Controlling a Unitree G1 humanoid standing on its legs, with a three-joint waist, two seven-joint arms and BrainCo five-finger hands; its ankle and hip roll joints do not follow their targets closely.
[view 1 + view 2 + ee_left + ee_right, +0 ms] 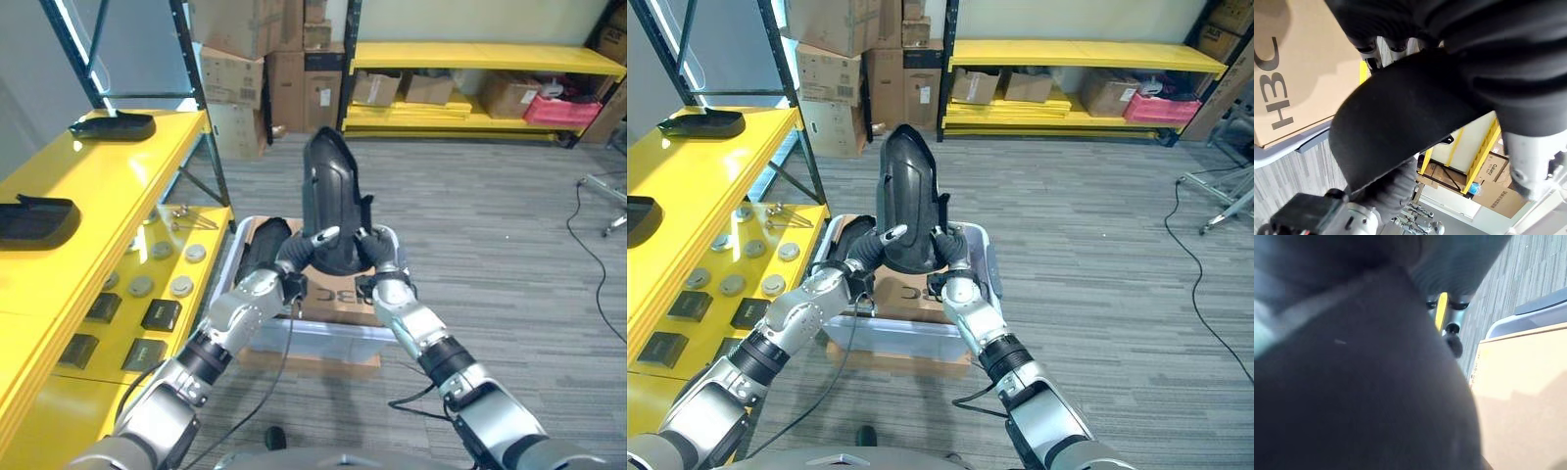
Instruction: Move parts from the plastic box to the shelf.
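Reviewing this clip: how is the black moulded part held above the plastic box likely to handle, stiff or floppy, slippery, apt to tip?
The black part probably is stiff: it stands upright without sagging. Its glossy curved shell may be slippery. Held only at its lower end by the right hand, with the left hand open beside it and most of it above them over the plastic box, it could tip.
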